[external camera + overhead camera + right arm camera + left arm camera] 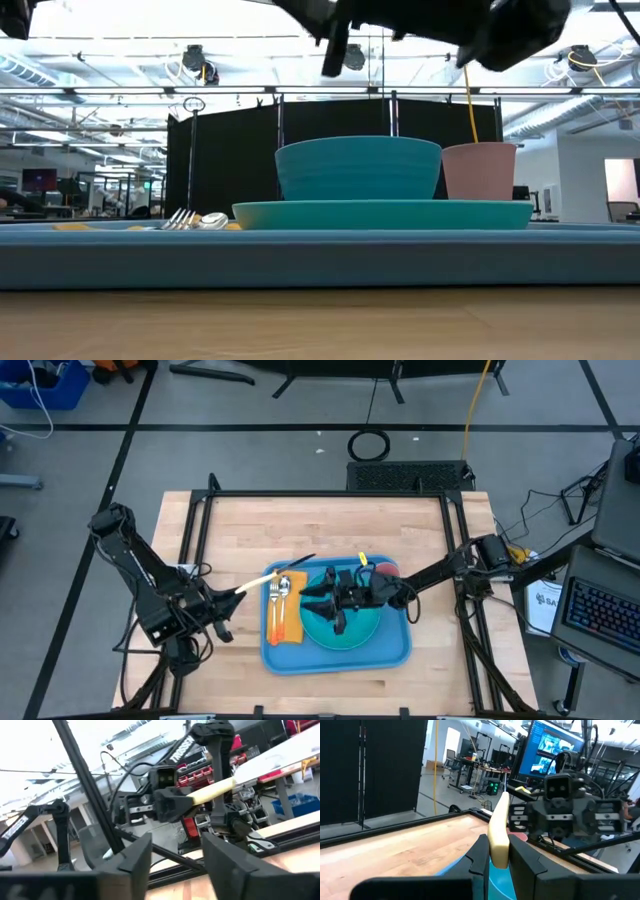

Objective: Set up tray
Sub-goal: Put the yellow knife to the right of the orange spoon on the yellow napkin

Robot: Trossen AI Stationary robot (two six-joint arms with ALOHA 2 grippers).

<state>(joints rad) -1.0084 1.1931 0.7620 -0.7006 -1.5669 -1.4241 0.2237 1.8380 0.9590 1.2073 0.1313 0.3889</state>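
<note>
Large medium-blue rectangular plastic tray (pixel 395 650) on wooden desk (pixel 330 525). Left tool (pixel 222 605) grasping pale-yellow stick (pixel 255 582); right tool (pixel 318 600) released above tray.

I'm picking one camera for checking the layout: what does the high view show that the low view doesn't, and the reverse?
Only the high view shows the left gripper beside the tray, shut on a cream-handled utensil, an orange napkin under the cutlery, and the right gripper open over the teal plate.

Only the low view shows the bowl standing on that plate.

Both show the tray, plate, pink cup and fork.
</note>
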